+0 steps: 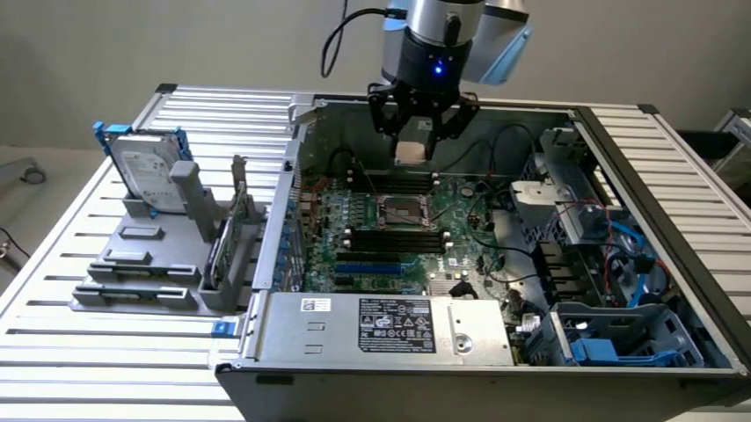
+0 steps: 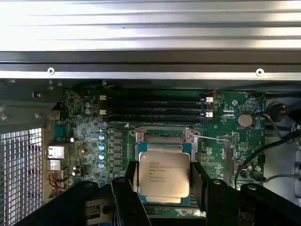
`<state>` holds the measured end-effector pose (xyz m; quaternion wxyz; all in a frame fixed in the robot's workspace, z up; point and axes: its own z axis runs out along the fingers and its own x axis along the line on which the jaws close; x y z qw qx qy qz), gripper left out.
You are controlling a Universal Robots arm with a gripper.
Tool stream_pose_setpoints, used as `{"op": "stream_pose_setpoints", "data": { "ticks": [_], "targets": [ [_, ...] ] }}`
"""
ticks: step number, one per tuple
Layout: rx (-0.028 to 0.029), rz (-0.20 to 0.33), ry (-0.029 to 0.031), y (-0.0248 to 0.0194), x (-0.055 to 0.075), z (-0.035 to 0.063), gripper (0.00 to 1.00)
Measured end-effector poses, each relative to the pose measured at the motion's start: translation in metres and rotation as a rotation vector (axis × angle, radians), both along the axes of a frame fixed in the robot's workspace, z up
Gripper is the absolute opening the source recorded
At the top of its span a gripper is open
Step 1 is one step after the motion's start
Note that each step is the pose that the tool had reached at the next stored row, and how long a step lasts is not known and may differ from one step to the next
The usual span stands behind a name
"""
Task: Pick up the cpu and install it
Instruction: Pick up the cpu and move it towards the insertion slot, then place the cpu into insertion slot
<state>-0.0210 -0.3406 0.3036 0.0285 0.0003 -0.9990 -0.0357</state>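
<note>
Top centre of the exterior view, my jaws grip the cpu (image 1: pixel 411 152) above the socket (image 1: pixel 396 212): picked up, not yet seated.

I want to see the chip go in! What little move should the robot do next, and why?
Probably lower straight down, slowly: the gripper holds the cpu in the air above the socket, roughly lined up in the wrist view.
</note>
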Motion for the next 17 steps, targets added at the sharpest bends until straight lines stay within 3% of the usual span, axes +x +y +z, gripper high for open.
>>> {"op": "stream_pose_setpoints", "data": {
  "ticks": [17],
  "targets": [
    [0.0001, 0.0, 0.0, 0.0, 0.0, 0.0, 0.55]
  ]
}}
